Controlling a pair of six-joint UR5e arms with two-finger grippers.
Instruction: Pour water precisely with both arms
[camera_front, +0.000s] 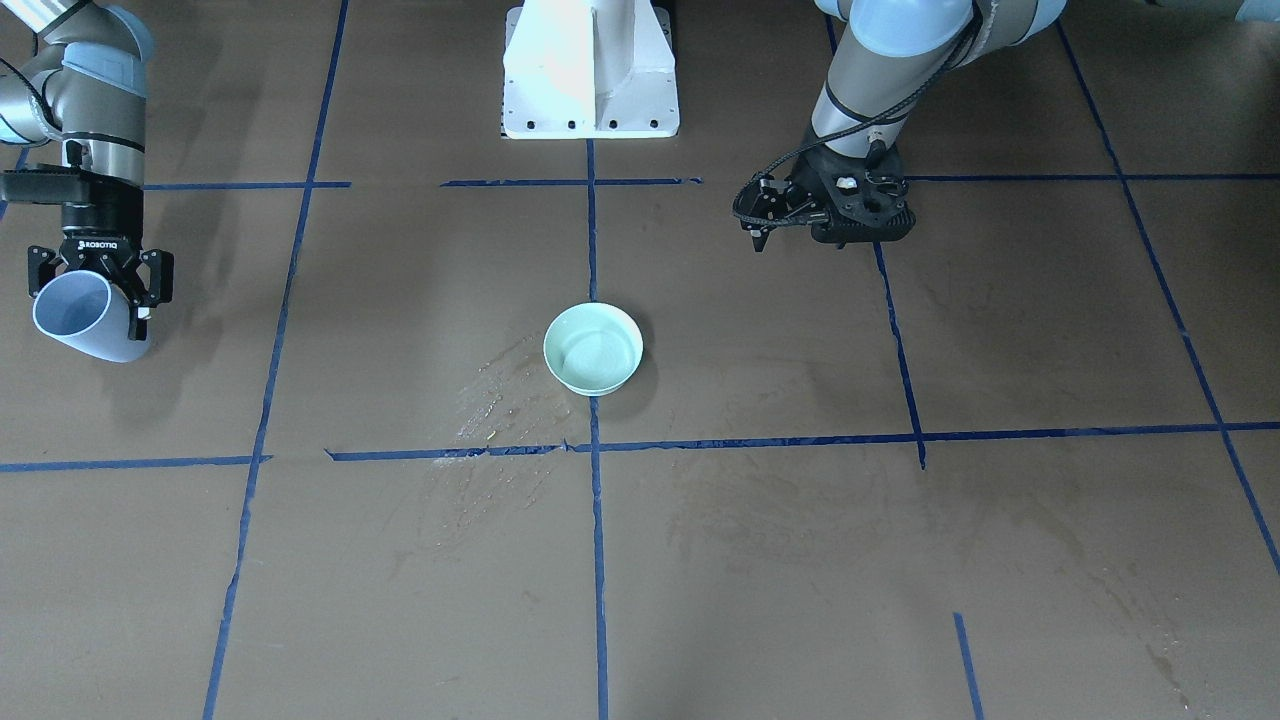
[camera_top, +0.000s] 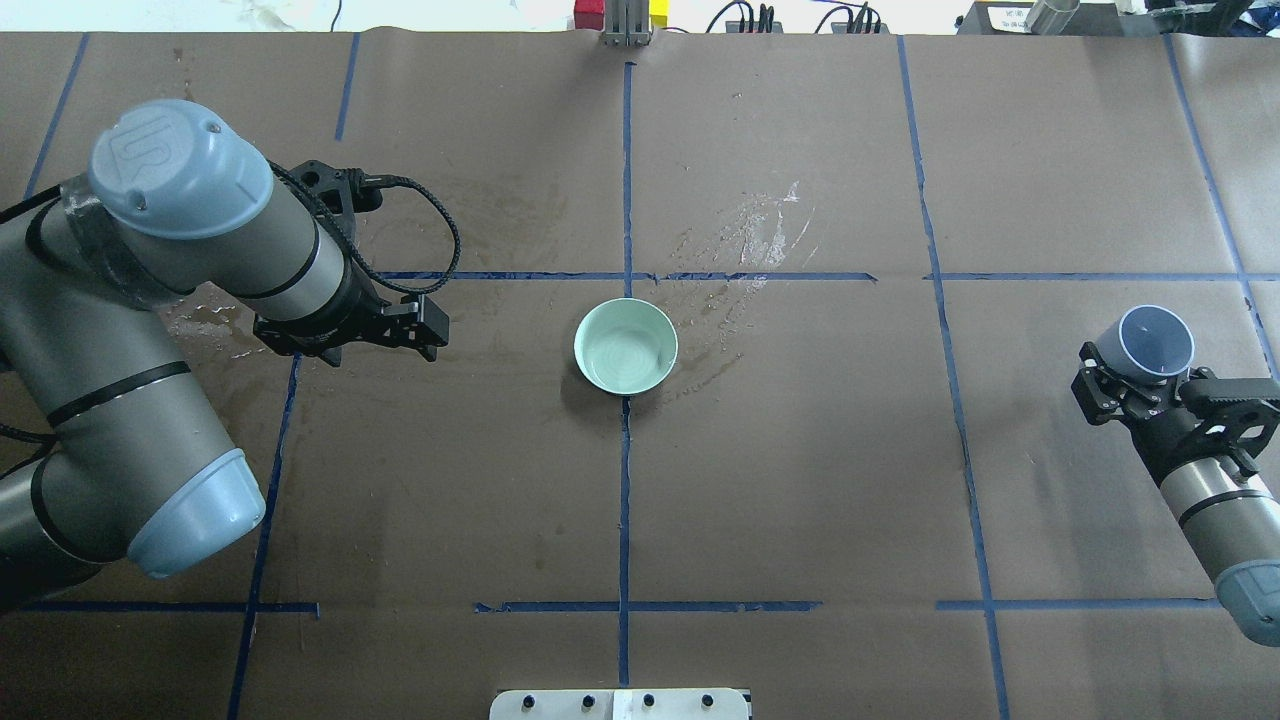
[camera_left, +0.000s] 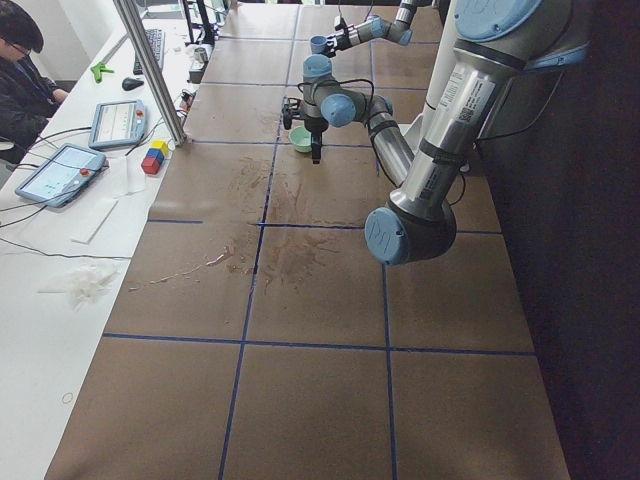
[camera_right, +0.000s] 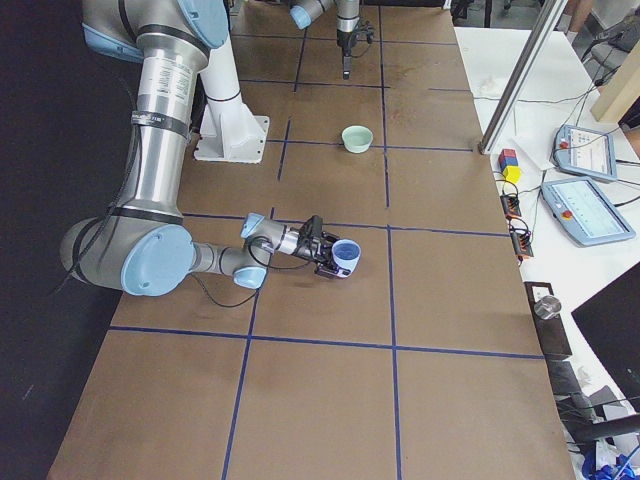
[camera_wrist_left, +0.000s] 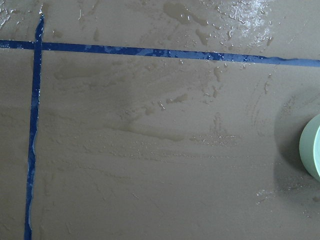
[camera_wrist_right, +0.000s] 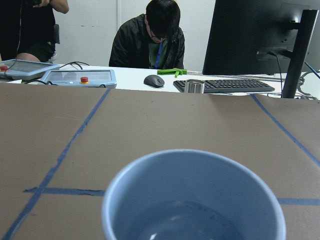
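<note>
My right arm's ROBOTIQ gripper (camera_front: 97, 290) is shut on a blue-grey cup (camera_front: 85, 320) far out on my right side, also in the overhead view (camera_top: 1155, 340). The cup tilts slightly. Clear water (camera_wrist_right: 185, 220) lies in its bottom in the right wrist view. A pale green bowl (camera_top: 626, 346) stands at the table's middle (camera_front: 593, 348) and looks empty. My left arm's cabled gripper (camera_top: 430, 335) hangs to the bowl's left, apart from it. It looks open and empty (camera_front: 760, 238). The bowl's rim (camera_wrist_left: 312, 147) shows at the left wrist view's right edge.
Spilled water (camera_top: 750, 240) wets the brown paper beyond the bowl, and more wet streaks (camera_wrist_left: 200, 30) lie under the left wrist. The white pedestal (camera_front: 590, 70) stands behind the bowl. Operators (camera_wrist_right: 150, 35), tablets (camera_right: 585, 210) and a metal post (camera_left: 150, 70) line the far edge.
</note>
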